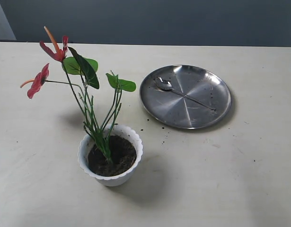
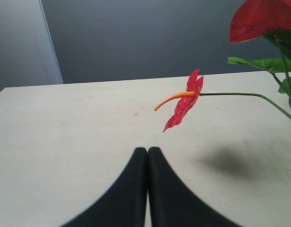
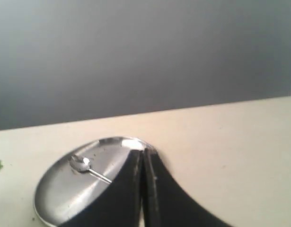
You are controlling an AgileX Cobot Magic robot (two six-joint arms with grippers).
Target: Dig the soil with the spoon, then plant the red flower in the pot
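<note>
The red flower (image 1: 88, 94) stands upright in the white scalloped pot (image 1: 110, 177), its stems sunk in the dark soil (image 1: 118, 158). One bloom (image 2: 185, 101) and a second bloom (image 2: 261, 19) show in the left wrist view, well beyond my left gripper (image 2: 147, 150), which is shut and empty. The spoon (image 1: 176, 91) lies in the steel plate (image 1: 202, 116), bowl toward the far left. In the right wrist view the spoon (image 3: 83, 165) lies well beyond my right gripper (image 3: 144, 152), shut with nothing held. Neither gripper shows in the exterior view.
Specks of soil are scattered on the cream table (image 1: 221, 179) between the pot and the plate, and a few inside the plate. A grey wall (image 1: 159, 19) runs behind the table's far edge.
</note>
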